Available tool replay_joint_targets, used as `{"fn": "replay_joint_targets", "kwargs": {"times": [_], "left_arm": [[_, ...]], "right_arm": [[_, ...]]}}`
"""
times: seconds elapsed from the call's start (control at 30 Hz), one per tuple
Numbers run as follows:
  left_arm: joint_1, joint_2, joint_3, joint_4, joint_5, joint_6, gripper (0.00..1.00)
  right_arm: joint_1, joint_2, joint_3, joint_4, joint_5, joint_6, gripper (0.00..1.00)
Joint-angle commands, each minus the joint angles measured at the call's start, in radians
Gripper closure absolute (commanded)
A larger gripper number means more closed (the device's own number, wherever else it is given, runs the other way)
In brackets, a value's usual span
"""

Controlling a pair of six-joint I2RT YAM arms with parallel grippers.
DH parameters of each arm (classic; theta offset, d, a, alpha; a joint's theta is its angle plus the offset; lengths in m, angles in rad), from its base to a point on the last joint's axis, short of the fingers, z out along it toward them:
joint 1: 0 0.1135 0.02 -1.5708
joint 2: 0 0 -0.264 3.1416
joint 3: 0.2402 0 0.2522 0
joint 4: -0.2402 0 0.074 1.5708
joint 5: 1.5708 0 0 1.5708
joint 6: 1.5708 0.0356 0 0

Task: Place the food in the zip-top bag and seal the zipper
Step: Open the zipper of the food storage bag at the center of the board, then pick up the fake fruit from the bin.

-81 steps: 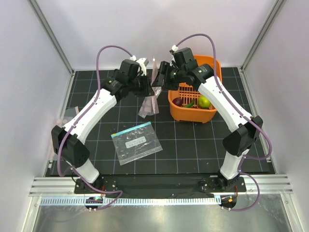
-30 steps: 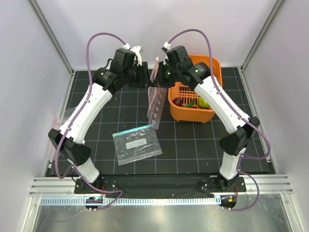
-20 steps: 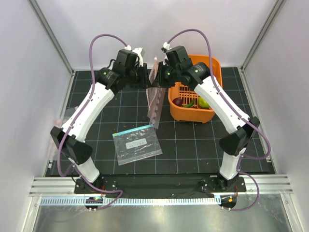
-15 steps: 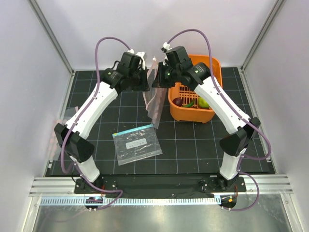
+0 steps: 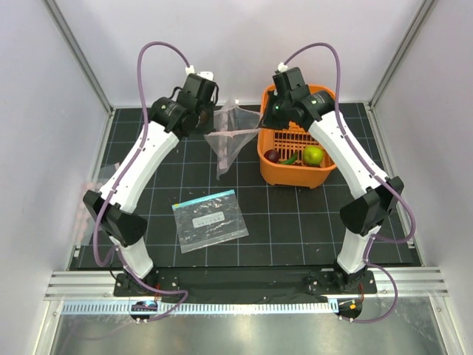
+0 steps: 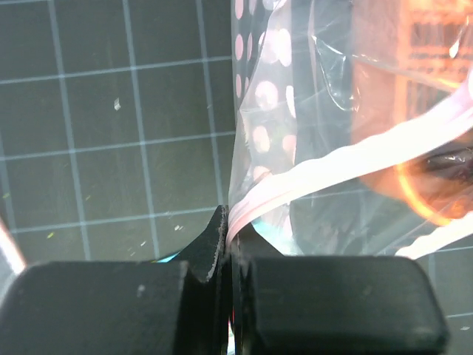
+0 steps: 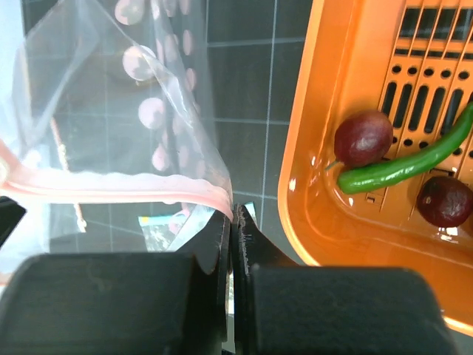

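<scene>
The zip-top bag [image 5: 228, 140], clear with pink dots, hangs stretched between both grippers above the black mat. My left gripper [image 5: 209, 127] is shut on one end of the pink zipper [image 6: 310, 177], and my right gripper [image 5: 260, 126] is shut on the other end [image 7: 111, 185]. In the wrist views each finger pair pinches the strip at its tip: left gripper [image 6: 228, 222], right gripper [image 7: 233, 213]. The food lies in the orange basket [image 5: 323, 174]: a green round fruit [image 5: 312, 155], a maroon piece [image 5: 273, 155], a slim green chili [image 7: 406, 166] and a second maroon piece [image 7: 443, 201].
A second clear bag with a teal strip and white label [image 5: 209, 220] lies flat on the mat in front of the arms. The orange basket stands at the back right, close under my right arm. White walls and metal posts enclose the mat.
My left gripper has shut on the bag's zipper end. The two grippers have drawn apart, the right one moving right, so the bag's mouth is pulled out sideways instead of hanging narrow.
</scene>
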Motion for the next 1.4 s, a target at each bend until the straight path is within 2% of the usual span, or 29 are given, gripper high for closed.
{"fn": "replay_joint_targets", "kwargs": {"times": [0.0, 0.1, 0.13, 0.17, 0.27, 0.5, 0.57, 0.6, 0.67, 0.7, 0.8, 0.93, 1.07, 1.2, 1.23, 1.37], "left_arm": [[0.003, -0.028, 0.028, -0.127, -0.167, 0.019, 1.0], [0.001, -0.022, 0.07, -0.148, -0.184, 0.025, 1.0], [0.001, -0.019, 0.082, -0.152, -0.185, 0.031, 1.0], [0.001, -0.018, 0.091, -0.153, -0.187, 0.033, 1.0], [0.001, -0.009, 0.096, -0.144, -0.173, 0.031, 0.99], [0.001, 0.036, 0.108, -0.127, -0.103, 0.007, 0.99], [0.001, 0.048, 0.117, -0.129, -0.11, 0.019, 0.99], [0.0, 0.063, 0.122, -0.136, -0.139, 0.023, 0.99], [0.001, 0.077, 0.131, -0.142, -0.167, 0.031, 0.99], [0.001, 0.083, 0.131, -0.144, -0.182, 0.03, 0.99], [0.001, 0.099, 0.133, -0.141, -0.181, 0.019, 1.0], [0.001, 0.103, 0.13, -0.126, -0.169, 0.017, 1.0], [0.001, 0.097, 0.098, -0.106, -0.15, 0.007, 1.0], [0.001, 0.067, 0.046, -0.055, -0.1, -0.019, 1.0], [0.0, 0.059, 0.035, -0.044, -0.09, -0.023, 1.0], [-0.008, 0.044, 0.01, -0.009, -0.037, -0.05, 1.0]], "right_arm": [[-0.01, -0.03, -0.035, -0.017, 0.059, -0.018, 0.97], [-0.01, -0.018, -0.06, 0.011, -0.008, -0.027, 0.89], [-0.008, -0.01, -0.06, 0.019, -0.048, -0.034, 0.84], [-0.01, -0.004, -0.063, 0.034, -0.065, -0.04, 0.66], [-0.01, 0.013, -0.058, 0.062, -0.105, -0.052, 0.52], [-0.01, 0.047, -0.032, 0.077, -0.153, -0.067, 0.45], [-0.013, 0.035, -0.041, 0.097, -0.186, -0.069, 0.39], [-0.016, 0.027, -0.052, 0.155, -0.237, -0.086, 0.29], [-0.016, 0.011, -0.08, 0.206, -0.391, -0.1, 0.22], [-0.017, 0.011, -0.075, 0.215, -0.409, -0.092, 0.18], [-0.017, 0.005, -0.069, 0.232, -0.417, -0.075, 0.17], [-0.036, -0.015, -0.06, 0.238, -0.358, -0.072, 0.18], [-0.112, -0.042, -0.074, 0.278, -0.273, -0.005, 0.19], [-0.188, -0.015, -0.028, 0.245, -0.047, 0.107, 0.17], [-0.2, 0.001, 0.004, 0.211, 0.078, 0.126, 0.16], [-0.24, 0.089, 0.048, 0.157, 0.318, 0.253, 0.12]]}}
